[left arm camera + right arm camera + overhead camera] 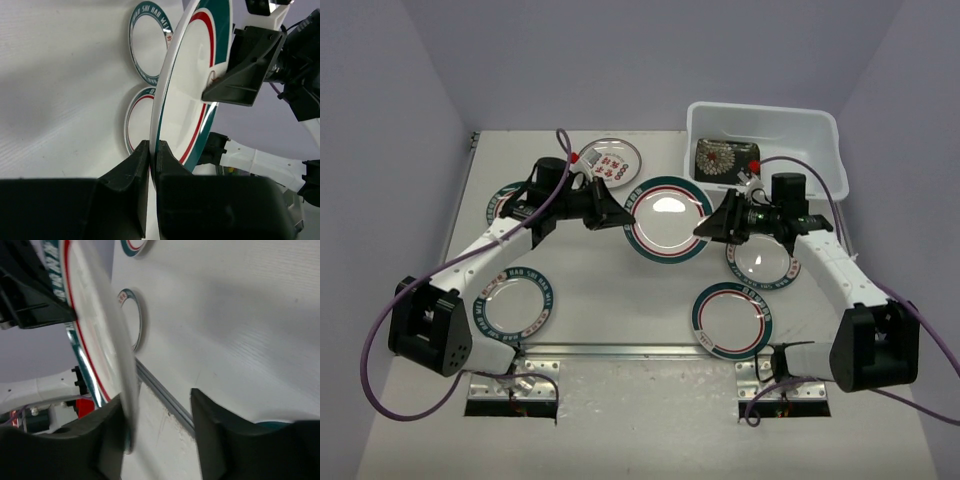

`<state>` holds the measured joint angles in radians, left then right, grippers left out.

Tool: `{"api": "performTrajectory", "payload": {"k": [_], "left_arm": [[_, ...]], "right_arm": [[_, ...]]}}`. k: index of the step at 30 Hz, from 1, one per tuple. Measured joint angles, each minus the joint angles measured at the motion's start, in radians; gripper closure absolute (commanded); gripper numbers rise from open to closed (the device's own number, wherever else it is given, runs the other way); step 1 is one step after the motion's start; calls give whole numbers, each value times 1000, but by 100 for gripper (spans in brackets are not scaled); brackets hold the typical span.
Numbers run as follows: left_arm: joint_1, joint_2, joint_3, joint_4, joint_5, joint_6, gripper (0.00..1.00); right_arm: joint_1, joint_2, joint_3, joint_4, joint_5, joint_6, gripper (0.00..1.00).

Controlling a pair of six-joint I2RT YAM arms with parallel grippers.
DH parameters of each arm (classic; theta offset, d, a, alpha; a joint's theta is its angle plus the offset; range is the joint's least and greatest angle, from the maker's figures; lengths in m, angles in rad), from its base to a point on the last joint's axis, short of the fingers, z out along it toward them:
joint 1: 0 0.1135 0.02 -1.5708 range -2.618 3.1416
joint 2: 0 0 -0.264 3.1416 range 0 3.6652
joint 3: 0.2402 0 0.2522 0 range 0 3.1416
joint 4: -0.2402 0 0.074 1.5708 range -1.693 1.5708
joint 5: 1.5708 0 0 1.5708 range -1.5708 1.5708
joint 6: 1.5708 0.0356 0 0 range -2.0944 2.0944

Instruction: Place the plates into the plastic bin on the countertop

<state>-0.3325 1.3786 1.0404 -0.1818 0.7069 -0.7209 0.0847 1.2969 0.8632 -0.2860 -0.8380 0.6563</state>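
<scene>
A large round white plate (668, 218) with a teal and red rim hangs tilted above the countertop (610, 270), between both arms. My left gripper (625, 212) is shut on its left rim; in the left wrist view the rim (190, 85) is pinched between the two fingers (153, 147). My right gripper (705, 228) is open and straddles the opposite rim (95, 325): one finger touches the plate, the other stands well apart (159, 397). The white plastic bin (765, 110) at the back right holds a square black floral plate (725, 160).
Teal-rimmed plates lie at the front left (515, 305), front right (733, 320), under the right arm (760, 262) and partly under the left arm (505, 205). A red-patterned plate (610, 160) sits at the back. A metal rail (640, 350) runs along the near edge.
</scene>
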Motion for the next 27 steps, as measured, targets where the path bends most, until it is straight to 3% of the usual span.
{"api": "performTrajectory", "payload": {"k": [1,3,5,7,8,10,11,14,17,20,27], "left_arm": [[0,-3,-9,-1,3,-2,100],[0,-4,-31,-14,12,-8,100],[0,-4,-48,-34,19,-15,97],[0,-5,-53,-44,22,-14,80],[0,-5,-53,-46,23,-11,69],[0,-6,-52,-55,23,-2,20],[0,-7,-49,-68,23,-2,0],[0,-8,-2,-187,-48,34,0],[2,-9,123,-380,-231,89,0],[23,-34,203,-462,-374,144,0],[72,-120,124,-561,-460,223,0]], "right_arm": [[14,2,0,9,0,5,75],[41,3,0,34,-9,17,88],[54,2,-2,60,-8,35,97],[56,2,-6,74,-2,55,99],[56,2,-9,79,1,66,100],[54,0,-15,90,6,82,100],[55,-1,-19,94,16,86,100],[38,-2,-19,94,47,125,100],[-19,11,20,45,141,213,100],[-88,51,112,-3,283,314,100],[-133,235,439,-98,711,607,100]]}}
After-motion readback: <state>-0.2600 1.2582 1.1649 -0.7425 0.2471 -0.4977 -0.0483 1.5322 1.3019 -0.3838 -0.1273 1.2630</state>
